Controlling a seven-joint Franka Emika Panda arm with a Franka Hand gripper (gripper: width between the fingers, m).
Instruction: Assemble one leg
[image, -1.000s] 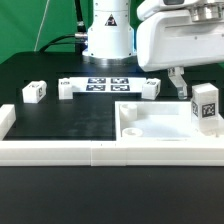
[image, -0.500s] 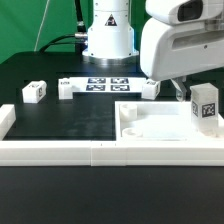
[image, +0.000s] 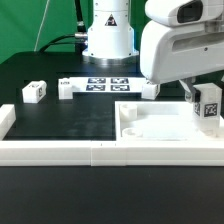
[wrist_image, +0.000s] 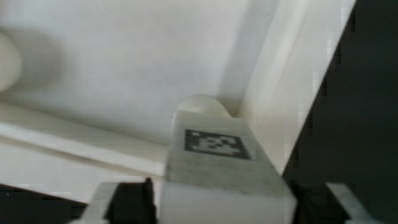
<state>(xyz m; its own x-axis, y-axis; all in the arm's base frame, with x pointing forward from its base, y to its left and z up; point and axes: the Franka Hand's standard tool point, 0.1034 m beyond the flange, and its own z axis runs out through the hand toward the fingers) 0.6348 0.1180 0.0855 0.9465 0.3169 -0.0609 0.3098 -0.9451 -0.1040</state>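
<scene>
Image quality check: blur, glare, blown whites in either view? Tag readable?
Exterior view: fairly sharp; white arm housing and square panel near blown out, little shading; the leg sits at the frame edge. Wrist view: soft throughout; the leg's tag blurred, pattern yet visible; jaws dark, little detail.

Arm (image: 108, 32) is all glossy white rounded shells, with a big chunky white wrist housing (image: 178, 50) and dark, squared-off fingers (wrist_image: 121, 206) poking out underneath.
</scene>
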